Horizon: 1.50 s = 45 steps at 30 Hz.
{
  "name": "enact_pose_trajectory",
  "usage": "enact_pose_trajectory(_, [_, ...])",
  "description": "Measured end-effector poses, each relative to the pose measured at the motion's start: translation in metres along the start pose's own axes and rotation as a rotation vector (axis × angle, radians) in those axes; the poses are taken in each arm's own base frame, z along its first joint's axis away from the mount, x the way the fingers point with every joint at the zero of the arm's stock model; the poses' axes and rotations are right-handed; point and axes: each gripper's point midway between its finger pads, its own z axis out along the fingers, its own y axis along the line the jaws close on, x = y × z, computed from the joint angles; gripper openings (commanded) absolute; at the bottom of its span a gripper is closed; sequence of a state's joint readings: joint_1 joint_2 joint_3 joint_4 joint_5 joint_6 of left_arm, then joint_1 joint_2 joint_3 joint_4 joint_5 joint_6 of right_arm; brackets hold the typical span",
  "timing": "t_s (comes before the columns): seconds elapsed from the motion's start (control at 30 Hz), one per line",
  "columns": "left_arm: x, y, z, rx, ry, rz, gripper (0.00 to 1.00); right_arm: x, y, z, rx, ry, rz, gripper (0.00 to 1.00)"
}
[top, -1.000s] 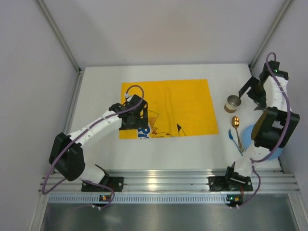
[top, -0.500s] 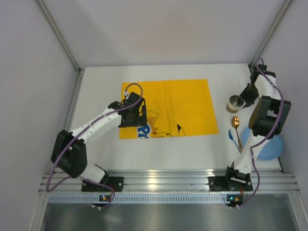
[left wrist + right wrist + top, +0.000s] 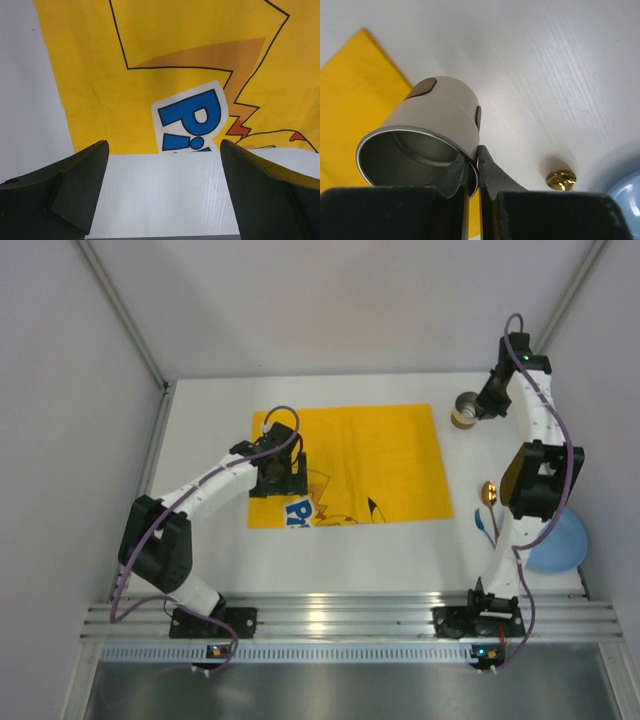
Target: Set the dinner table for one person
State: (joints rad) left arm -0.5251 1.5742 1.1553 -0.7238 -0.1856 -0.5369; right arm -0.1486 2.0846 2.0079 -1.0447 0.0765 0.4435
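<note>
Change, R arm: right gripper (image 3: 483,407) has carried the metal cup (image 3: 464,411) away from the gold spoon (image 3: 489,492) to the far side, now just off the far-right corner of the yellow mat (image 3: 380,450)
Change, L arm: left gripper (image 3: 279,476) crept a bit further over the mat's near-left corner, otherwise same
Meaning: prob. cup is heading for the drink spot. Spoon + blue dish (image 3: 562,545) still off the mat, so early in the job
R grip: pinched shut on cup rim, one finger in, one out
L grip: jaws wide, nothing between
Dinner table (image 3: 400,555): white top under everything, mat mid, spoon + dish at right
R wrist only: rim pinch, cup tilted + empty, brown patches on wall
L wrist + top: blue lettering at mat's near edge
Top only: whole layout
</note>
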Motion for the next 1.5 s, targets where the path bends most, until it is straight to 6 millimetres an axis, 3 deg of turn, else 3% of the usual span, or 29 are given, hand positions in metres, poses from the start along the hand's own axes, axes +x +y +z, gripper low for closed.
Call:
enact_pose_trajectory(0.13, [-0.008, -0.006, 0.000, 0.011, -0.007, 0.015, 0.98, 0.002, 0.068, -0.027, -0.120, -0.056, -0.064, 0.00])
enact_pose_trajectory(0.27, [-0.015, -0.008, -0.003, 0.016, -0.021, 0.024, 0.98, 0.022, 0.116, -0.026, -0.191, -0.035, -0.113, 0.00])
enact_pose_trajectory(0.37, [-0.015, -0.006, -0.003, 0.008, -0.021, 0.031, 0.99, 0.038, 0.133, -0.003, -0.194, 0.017, -0.126, 0.00])
enact_pose_trajectory(0.57, [-0.016, 0.003, -0.014, 0.000, -0.048, 0.020, 0.99, 0.058, 0.136, 0.049, -0.141, 0.099, -0.106, 0.04])
enact_pose_trajectory(0.63, [-0.016, 0.008, -0.020, -0.004, -0.061, 0.013, 0.98, 0.060, 0.136, 0.059, -0.131, 0.108, -0.098, 0.15])
enact_pose_trajectory(0.67, [-0.016, 0.012, -0.023, -0.010, -0.068, 0.009, 0.99, 0.061, 0.137, 0.061, -0.130, 0.111, -0.096, 0.31])
enact_pose_trajectory(0.77, [-0.017, 0.020, -0.029, -0.024, -0.080, -0.002, 0.98, 0.058, 0.142, 0.058, -0.143, 0.099, -0.088, 0.54])
enact_pose_trajectory(0.8, [-0.017, 0.022, -0.030, -0.027, -0.083, -0.006, 0.98, 0.056, 0.145, 0.056, -0.153, 0.094, -0.089, 0.69])
enact_pose_trajectory(0.83, [-0.018, 0.024, -0.031, -0.029, -0.086, -0.011, 0.98, 0.055, 0.148, 0.054, -0.164, 0.091, -0.085, 0.77])
enact_pose_trajectory(0.9, [-0.020, 0.026, -0.031, -0.034, -0.089, -0.019, 0.98, 0.054, 0.153, 0.052, -0.182, 0.084, -0.094, 0.86])
enact_pose_trajectory(1.03, [-0.020, 0.028, -0.031, -0.036, -0.085, -0.025, 0.98, 0.051, 0.152, 0.047, -0.193, 0.073, -0.117, 0.92])
enact_pose_trajectory(1.13, [-0.018, 0.025, -0.030, -0.021, -0.077, -0.024, 0.98, 0.049, 0.129, 0.031, -0.163, 0.055, -0.138, 0.92])
enact_pose_trajectory(1.23, [-0.015, 0.020, -0.026, 0.002, -0.053, -0.020, 0.98, 0.052, 0.085, 0.008, -0.111, 0.040, -0.130, 0.92])
enact_pose_trajectory(1.3, [-0.011, 0.015, -0.021, 0.021, -0.026, -0.017, 0.98, 0.055, 0.042, -0.005, -0.055, 0.040, -0.092, 0.93])
enact_pose_trajectory(1.37, [-0.006, 0.010, -0.016, 0.039, 0.003, -0.013, 0.98, 0.058, -0.014, -0.015, 0.027, 0.032, -0.013, 0.93])
enact_pose_trajectory(1.5, [0.004, 0.000, -0.010, 0.078, 0.053, 0.005, 0.99, 0.079, -0.113, -0.017, 0.186, 0.061, 0.170, 0.95])
